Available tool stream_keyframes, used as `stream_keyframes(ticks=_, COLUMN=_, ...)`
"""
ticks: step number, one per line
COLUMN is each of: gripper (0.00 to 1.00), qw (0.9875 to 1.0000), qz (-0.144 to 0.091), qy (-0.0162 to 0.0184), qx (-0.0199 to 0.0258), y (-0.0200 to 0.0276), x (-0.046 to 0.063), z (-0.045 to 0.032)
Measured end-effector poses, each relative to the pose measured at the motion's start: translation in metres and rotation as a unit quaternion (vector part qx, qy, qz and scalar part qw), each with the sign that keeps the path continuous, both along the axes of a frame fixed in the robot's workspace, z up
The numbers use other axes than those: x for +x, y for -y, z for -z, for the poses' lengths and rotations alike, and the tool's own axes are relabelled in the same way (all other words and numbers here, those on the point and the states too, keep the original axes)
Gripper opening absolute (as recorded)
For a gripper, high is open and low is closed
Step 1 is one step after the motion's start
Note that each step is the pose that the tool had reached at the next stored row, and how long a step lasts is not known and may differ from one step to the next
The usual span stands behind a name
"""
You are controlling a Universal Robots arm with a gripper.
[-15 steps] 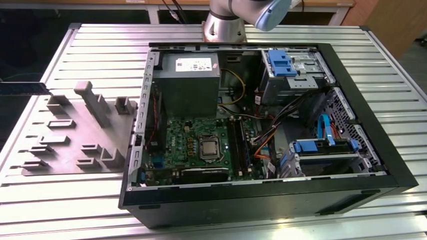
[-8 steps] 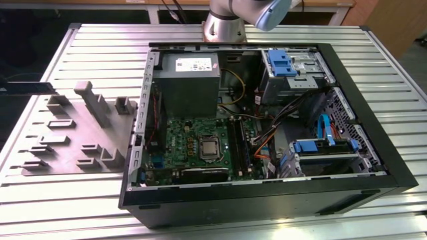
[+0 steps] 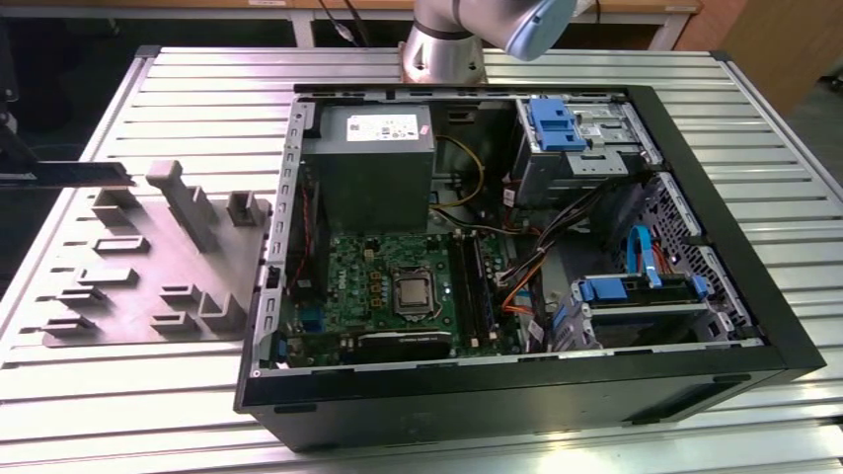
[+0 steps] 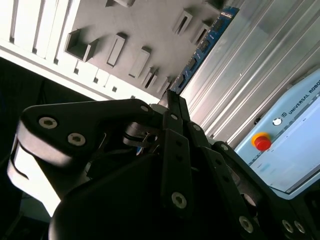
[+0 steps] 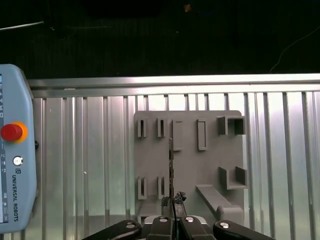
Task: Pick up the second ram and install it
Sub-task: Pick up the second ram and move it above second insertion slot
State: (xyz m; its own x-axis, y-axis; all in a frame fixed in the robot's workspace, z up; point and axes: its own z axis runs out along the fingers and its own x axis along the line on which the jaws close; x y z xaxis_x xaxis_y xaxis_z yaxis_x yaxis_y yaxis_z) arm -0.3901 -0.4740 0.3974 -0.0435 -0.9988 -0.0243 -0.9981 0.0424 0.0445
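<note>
1. Ram stick [image 4: 209, 39] is pinched at one end by the claw [image 4: 172, 97]. It shows blue-green with dark chips in the second wrist view and edge-on as a thin dark line [image 5: 171, 165] in the first wrist view.
2. Claw [image 5: 173, 202] is narrow, with the fingertips closed on the near end of the stick. The rest of the stick juts straight out from the tips.
3. The stick is over the grey holder plate [image 5: 187, 150], lined up between its rows of slot blocks. It is clear of the plate.
4. The holder plate [image 3: 145, 247] lies flat on the slatted metal surface [image 3: 197, 99], on the exterior view's left and just beside the computer case [image 3: 461, 405].
5. The case lies on its side, open. The green motherboard [image 3: 382, 267] is inside, with long black slots [image 3: 472, 286] beside the processor. The grey power supply box [image 3: 375, 158] is at the far end.
6. The arm [image 3: 448, 39] base stands behind the case at the far edge of the surface.
7. A control pendant [image 5: 15, 170] with a red button [image 5: 11, 132] lies on the surface near the plate. It is also in the second wrist view [image 4: 292, 135].
</note>
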Motion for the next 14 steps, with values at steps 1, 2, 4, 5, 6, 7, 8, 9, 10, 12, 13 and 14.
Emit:
stream_keyframes(ticks=1, gripper=0.11, qw=1.0, qz=0.0, qy=0.0, qx=0.0, y=0.0, x=0.002, z=0.0)
stream_keyframes(ticks=2, gripper=0.11, qw=1.0, qz=0.0, qy=0.0, qx=0.0, y=0.0, x=0.005, z=0.0)
stream_keyframes(ticks=4, gripper=0.11, qw=1.0, qz=0.0, qy=0.0, qx=0.0, y=0.0, x=0.01, z=0.0)
stream_keyframes(ticks=5, gripper=0.11, qw=1.0, qz=0.0, qy=0.0, qx=0.0, y=0.0, x=0.012, z=0.0)
stream_keyframes(ticks=6, gripper=0.11, qw=1.0, qz=0.0, qy=-0.0001, qx=0.0, y=0.0, x=0.014, z=-0.0001)
stream_keyframes(ticks=7, gripper=0.11, qw=1.0, qz=0.0, qy=0.0, qx=0.0, y=0.0, x=0.017, z=0.0)
stream_keyframes(ticks=8, gripper=0.11, qw=1.0, qz=0.0, qy=0.0, qx=0.0, y=0.0, x=0.02, z=0.0)
stream_keyframes(ticks=9, gripper=0.11, qw=1.0, qz=0.0, qy=0.0, qx=0.0, y=0.0, x=0.022, z=0.0)
stream_keyframes(ticks=10, gripper=0.11, qw=1.0, qz=0.0, qy=0.0, qx=0.0, y=0.0, x=0.025, z=0.0)
stream_keyframes(ticks=12, gripper=0.11, qw=1.0, qz=0.0, qy=0.0, qx=0.0, y=0.0, x=0.031, z=-0.0001)
stream_keyframes(ticks=13, gripper=0.11, qw=1.0, qz=0.0, qy=0.0, qx=0.0, y=0.0, x=0.033, z=0.0)
stream_keyframes(ticks=14, gripper=0.11, qw=1.0, qz=0.0, qy=0.0, qx=0.0, y=0.0, x=0.037, z=0.0)
